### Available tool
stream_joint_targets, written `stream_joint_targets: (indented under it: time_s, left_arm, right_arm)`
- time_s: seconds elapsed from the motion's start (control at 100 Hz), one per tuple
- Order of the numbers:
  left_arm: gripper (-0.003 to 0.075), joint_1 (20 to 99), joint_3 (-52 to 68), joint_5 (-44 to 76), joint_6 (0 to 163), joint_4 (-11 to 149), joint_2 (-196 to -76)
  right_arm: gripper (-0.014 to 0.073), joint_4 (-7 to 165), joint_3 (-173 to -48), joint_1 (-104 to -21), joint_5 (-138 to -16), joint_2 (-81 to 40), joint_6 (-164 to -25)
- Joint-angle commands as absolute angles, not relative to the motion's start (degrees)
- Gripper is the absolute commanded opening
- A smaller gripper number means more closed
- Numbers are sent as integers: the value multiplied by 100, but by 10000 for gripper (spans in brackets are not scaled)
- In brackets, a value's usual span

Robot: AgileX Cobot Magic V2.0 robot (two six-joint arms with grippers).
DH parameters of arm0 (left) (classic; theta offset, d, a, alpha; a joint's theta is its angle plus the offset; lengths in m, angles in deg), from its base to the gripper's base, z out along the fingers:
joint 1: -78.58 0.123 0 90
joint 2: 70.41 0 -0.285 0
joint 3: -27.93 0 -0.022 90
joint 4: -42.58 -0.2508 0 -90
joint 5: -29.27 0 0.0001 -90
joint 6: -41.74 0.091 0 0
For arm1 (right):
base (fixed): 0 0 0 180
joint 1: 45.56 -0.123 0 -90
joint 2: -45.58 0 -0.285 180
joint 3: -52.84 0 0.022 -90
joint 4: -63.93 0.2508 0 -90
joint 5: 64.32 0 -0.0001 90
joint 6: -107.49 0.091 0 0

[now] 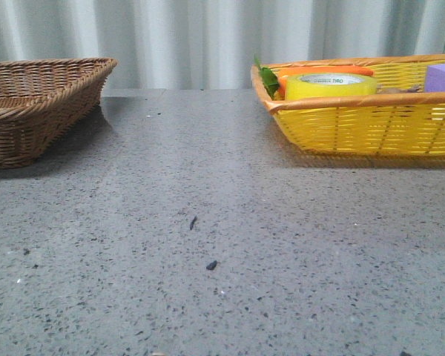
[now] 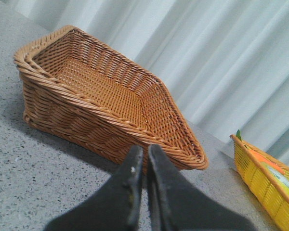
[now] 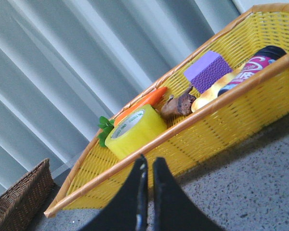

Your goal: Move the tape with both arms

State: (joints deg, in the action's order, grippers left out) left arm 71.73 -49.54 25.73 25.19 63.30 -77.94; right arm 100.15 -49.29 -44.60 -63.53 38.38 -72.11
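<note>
The yellow tape roll (image 1: pixel 330 85) lies flat in the yellow basket (image 1: pixel 371 126) at the back right, its white core with dark blue-grey lettering facing up. It also shows in the right wrist view (image 3: pixel 135 131). My right gripper (image 3: pixel 148 161) is shut and empty, on the table side of the basket's near wall, apart from the tape. My left gripper (image 2: pixel 145 150) is shut and empty, near the brown wicker basket (image 2: pixel 101 103). Neither arm shows in the front view.
An empty brown wicker basket (image 1: pixel 37 104) stands at the back left. The yellow basket also holds an orange carrot (image 3: pixel 144 102), a purple block (image 3: pixel 208 70), a brown lump (image 3: pixel 179 106) and a dark can (image 3: pixel 253 65). Grey speckled table (image 1: pixel 208 259); white curtain behind.
</note>
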Motion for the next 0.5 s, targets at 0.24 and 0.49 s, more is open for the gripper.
stream_joint_targets:
  time_s: [0.24,0.49]
  left_arm:
    - [-20,7173,-4996,3023,2475,6385,-7643]
    - [-20,7173,-4996,3001,2475,6385,-7643]
  right_arm:
    - [-62,10043,-4801,-4436,-6077,3938,-7251]
    - [-62,10043,-4801,-4436,-6092,3938,-7251]
